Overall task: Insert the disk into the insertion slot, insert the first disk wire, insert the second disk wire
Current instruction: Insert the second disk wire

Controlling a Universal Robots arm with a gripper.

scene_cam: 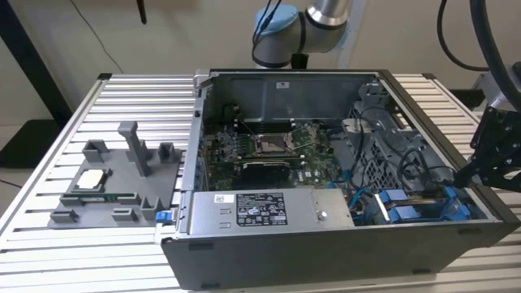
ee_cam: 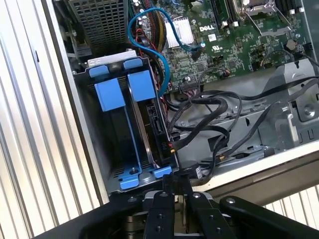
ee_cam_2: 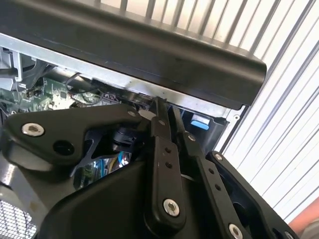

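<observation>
Exterior view: gripper (scene_cam: 462, 178) low at right corner of case (scene_cam: 326, 262), just beside slot (scene_cam: 419, 210).
Second wrist view: fingers (ee_cam_2: 158, 134) drawn together, nothing plainly between.
First wrist view: disk (ee_cam: 152, 122) on edge inside slot, connector facing loose black wires (ee_cam: 209, 107). Disk likely stiff, weighty, shock-sensitive; hold by blue caddy (ee_cam: 142, 84) edges.

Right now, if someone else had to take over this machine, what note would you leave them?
Hand: poised at the case edge, just by the insertion slot; its grip looks empty.
Disk: stands on edge in the slot, in its blue caddy.
Done: disk insertion, by the look of it.
Left: both wire insertions; black cables lie loose beside the disk, none clearly plugged in.
</observation>
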